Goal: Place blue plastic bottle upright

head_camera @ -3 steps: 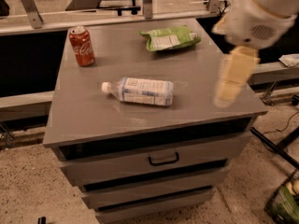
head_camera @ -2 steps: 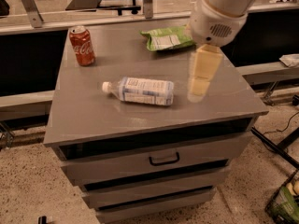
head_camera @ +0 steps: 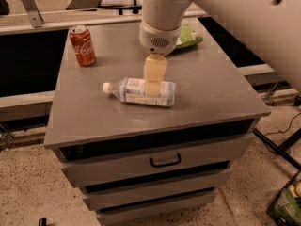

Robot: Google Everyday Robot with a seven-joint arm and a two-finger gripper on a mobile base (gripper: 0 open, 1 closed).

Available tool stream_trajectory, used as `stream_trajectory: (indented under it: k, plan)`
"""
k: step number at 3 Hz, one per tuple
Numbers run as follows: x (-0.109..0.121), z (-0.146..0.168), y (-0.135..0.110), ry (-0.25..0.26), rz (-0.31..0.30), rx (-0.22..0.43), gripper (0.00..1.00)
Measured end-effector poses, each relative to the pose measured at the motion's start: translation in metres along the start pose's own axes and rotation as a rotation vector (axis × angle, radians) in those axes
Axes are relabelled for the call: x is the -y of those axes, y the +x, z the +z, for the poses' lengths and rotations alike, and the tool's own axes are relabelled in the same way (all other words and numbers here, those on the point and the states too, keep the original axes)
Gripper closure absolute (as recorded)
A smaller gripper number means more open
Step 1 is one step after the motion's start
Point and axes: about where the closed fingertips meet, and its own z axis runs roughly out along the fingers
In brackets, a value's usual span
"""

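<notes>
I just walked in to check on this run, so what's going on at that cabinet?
The robot's one arm is working on the blue plastic bottle, which lies on its side in the middle of the grey drawer cabinet top, white cap pointing left. The hand hangs down right at the bottle's right half; whether it grips cannot be told. The bottle is not yet upright. A Coca-Cola can stands at the back left, and a green snack bag lies at the back, partly behind the arm.

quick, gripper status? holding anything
gripper: low over the middle of the blue plastic bottle, which lies on its side; open, closed or holding cannot be told
</notes>
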Motion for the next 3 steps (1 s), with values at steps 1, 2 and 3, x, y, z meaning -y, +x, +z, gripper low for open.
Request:
stream_trajectory:
  k: [1,2,3]
  plan:
    - [0.016,0.026,-0.018,-0.025,0.056,-0.013,0.0]
    - [0.021,0.042,-0.033,-0.049,0.091,-0.022,0.0]
    - [0.018,0.053,-0.043,-0.062,0.105,-0.03,0.0]
